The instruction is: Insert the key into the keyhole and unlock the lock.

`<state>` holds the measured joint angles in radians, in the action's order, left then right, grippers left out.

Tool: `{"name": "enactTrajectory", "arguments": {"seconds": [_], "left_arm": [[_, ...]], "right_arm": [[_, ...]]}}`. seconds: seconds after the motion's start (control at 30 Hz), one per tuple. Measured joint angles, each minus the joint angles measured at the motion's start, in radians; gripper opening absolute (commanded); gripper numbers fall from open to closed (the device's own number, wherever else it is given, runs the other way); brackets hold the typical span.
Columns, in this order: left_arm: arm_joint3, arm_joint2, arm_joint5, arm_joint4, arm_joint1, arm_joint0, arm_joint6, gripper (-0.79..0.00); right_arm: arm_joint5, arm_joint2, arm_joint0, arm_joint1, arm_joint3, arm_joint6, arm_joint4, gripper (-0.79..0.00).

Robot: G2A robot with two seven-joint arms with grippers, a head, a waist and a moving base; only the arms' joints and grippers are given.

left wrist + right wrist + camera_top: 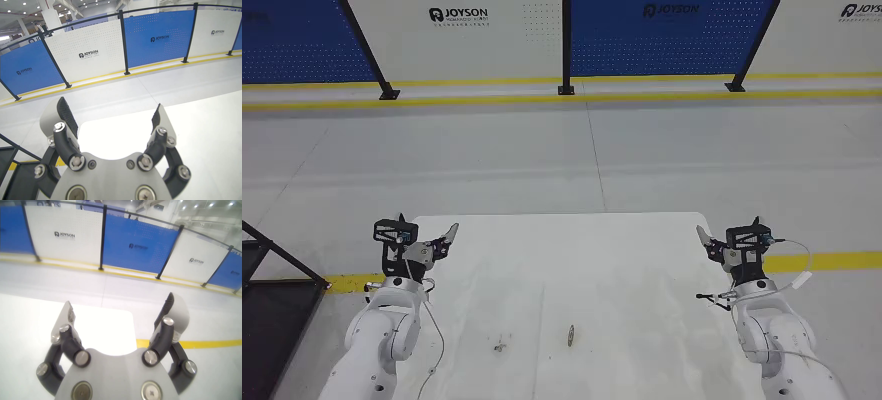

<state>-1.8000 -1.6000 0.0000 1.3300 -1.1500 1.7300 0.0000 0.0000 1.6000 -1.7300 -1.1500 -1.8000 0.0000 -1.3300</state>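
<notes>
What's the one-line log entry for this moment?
left gripper: open, empty, far table corner | right gripper: open, empty, other far corner | one small piece, second small piece: apart on table, untouched, too small to identify

Industrial hall with perforated panels [672, 40] and yellow floor lines [642, 97].

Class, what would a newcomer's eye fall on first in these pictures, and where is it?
The left gripper and the right gripper, both open, hang at the far corners of the white table. Two tiny objects, too small to identify, lie apart near its front edge. A blue and white fence stands behind.
</notes>
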Motion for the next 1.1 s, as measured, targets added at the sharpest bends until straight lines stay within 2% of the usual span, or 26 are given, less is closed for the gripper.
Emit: {"name": "enactTrajectory", "arguments": {"seconds": [0.33, 0.47, 0.53, 0.67, 0.83, 0.97, 1.1], "left_arm": [[-0.001, 0.001, -0.004, 0.002, 0.0, -0.001, -0.001, 0.0], [-0.028, -0.022, -0.108, -0.009, 0.006, 0.023, -0.007, 0.0], [-0.063, -0.042, -0.158, -0.007, 0.01, 0.063, -0.005, 0.0], [-0.171, -0.101, -0.286, 0.024, 0.02, 0.214, -0.022, 0.0], [-0.291, -0.14, -0.38, 0.044, 0.024, 0.399, -0.099, 0.0], [-0.342, -0.109, -0.43, 0.092, 0.025, 0.504, -0.168, 0.0], [-0.342, -0.036, -0.386, 0.193, 0.023, 0.536, -0.224, 0.0]], "right_arm": [[0.0, 0.0, 0.0, 0.0, 0.0, 0.0, 0.0, 0.0], [0.0, 0.0, 0.0, 0.0, 0.0, 0.0, 0.0, 0.0], [0.0, 0.0, 0.0, 0.0, 0.0, 0.0, 0.0, 0.0], [0.0, 0.0, 0.0, 0.0, 0.0, 0.0, 0.0, 0.0], [0.0, 0.0, 0.0, 0.0, 0.0, 0.0, 0.0, 0.0], [0.0, 0.0, 0.0, 0.0, 0.0, 0.0, 0.0, 0.0], [0.0, 0.0, 0.0, 0.0, 0.0, 0.0, 0.0, 0.0]]}}
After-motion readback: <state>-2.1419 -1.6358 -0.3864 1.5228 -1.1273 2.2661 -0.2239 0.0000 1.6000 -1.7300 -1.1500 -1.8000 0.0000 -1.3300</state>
